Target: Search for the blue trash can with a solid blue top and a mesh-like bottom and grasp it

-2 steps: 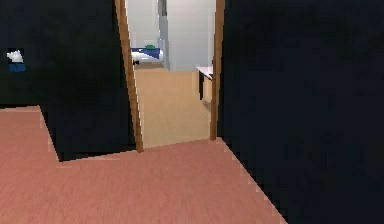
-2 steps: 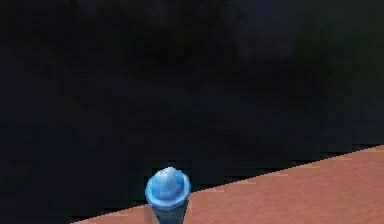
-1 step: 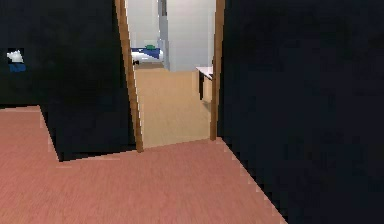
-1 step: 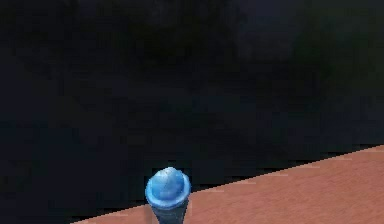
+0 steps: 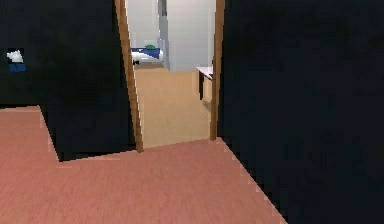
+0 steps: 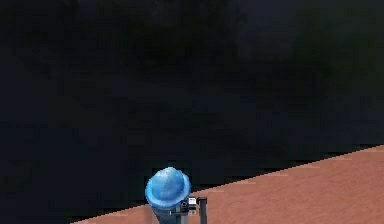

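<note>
The blue-topped trash can (image 6: 167, 187) shows at the reddish floor's (image 6: 320, 185) edge along the dark wall (image 6: 190, 80), the gripper (image 6: 196, 207) just beside it, its hold impossible to tell, so slow, level alignment seems wisest.

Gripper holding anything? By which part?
Cannot tell. The gripper is at the blue can, which may stand on the floor.

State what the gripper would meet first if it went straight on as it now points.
Probably the blue dome-topped trash can, right at the gripper; whether they touch cannot be told. Beyond it stands the dark wall.
</note>
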